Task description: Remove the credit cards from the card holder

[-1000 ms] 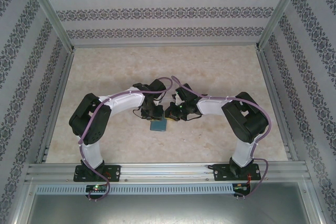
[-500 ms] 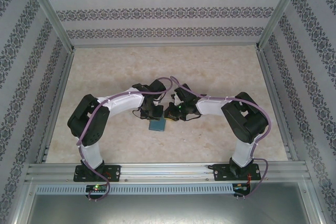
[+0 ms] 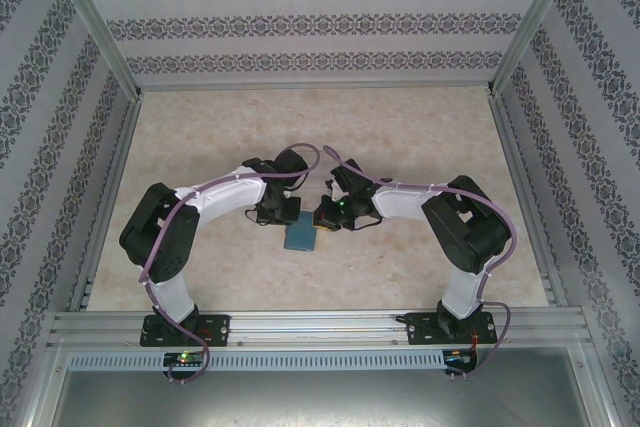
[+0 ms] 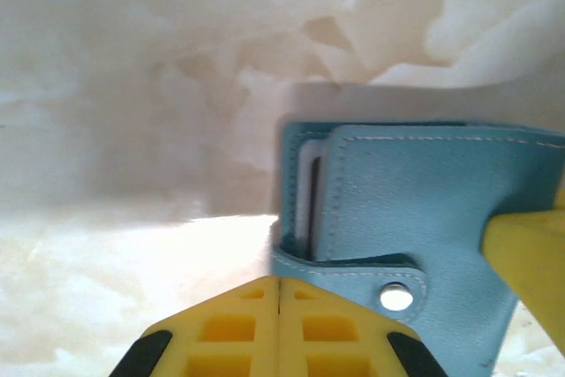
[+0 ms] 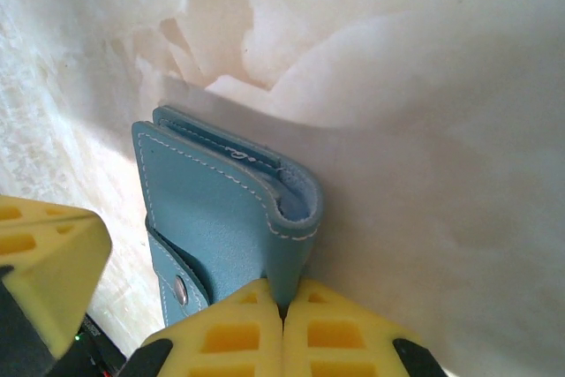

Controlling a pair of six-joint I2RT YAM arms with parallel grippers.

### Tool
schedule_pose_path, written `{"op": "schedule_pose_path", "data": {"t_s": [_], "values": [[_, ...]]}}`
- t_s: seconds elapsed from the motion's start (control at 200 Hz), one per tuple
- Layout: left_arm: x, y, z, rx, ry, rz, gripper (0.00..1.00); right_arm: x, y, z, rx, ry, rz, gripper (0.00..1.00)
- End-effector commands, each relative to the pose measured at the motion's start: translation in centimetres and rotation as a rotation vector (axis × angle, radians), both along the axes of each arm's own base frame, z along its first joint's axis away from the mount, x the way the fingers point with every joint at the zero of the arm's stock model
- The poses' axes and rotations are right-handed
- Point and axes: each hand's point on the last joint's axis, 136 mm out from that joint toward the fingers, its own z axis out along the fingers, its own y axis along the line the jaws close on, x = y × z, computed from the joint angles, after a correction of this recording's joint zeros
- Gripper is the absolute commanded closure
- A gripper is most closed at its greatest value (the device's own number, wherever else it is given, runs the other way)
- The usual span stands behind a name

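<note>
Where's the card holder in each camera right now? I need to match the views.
Top external: card holder sits mid-frame on the table.
Left wrist: right half of the picture, running to the right edge.
Right wrist: left of centre, lower half.
Shared landmark: the silver snap on its strap, also in the right wrist view.

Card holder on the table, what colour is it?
The soft folding card holder is teal-blue with pale stitching; left wrist view shows it best.
</note>
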Motion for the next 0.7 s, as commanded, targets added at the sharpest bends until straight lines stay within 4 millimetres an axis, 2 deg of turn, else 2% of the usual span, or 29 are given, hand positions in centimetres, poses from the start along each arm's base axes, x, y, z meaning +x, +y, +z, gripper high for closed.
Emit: {"op": "schedule_pose_path", "data": {"t_s": [0.0, 0.07, 0.225, 0.515, 0.694], "values": [[-0.4, 1.2, 0.7, 0.024, 0.002, 0.003, 0.97, -1.1, -1.2, -1.6, -0.078, 0.053, 0.004, 1.00], [-0.5, 0.0, 1.0, -0.053, 0.005, 0.000, 0.92, -0.9, -1.1, -1.4, -0.071, 0.048, 0.003, 1.00], [-1.4, -2.5, 0.9, -0.197, 0.054, -0.032, 0.68, -0.8, -0.9, -1.2, -0.063, 0.046, 0.004, 1.00], [-2.0, -2.4, -0.8, -0.177, 0.109, -0.039, 0.59, -0.7, -0.8, -1.2, -0.061, 0.047, 0.003, 1.00], [-2.3, -2.4, -1.8, -0.167, 0.139, -0.055, 0.48, -0.7, -0.7, -1.1, -0.060, 0.047, 0.003, 1.00]]}}
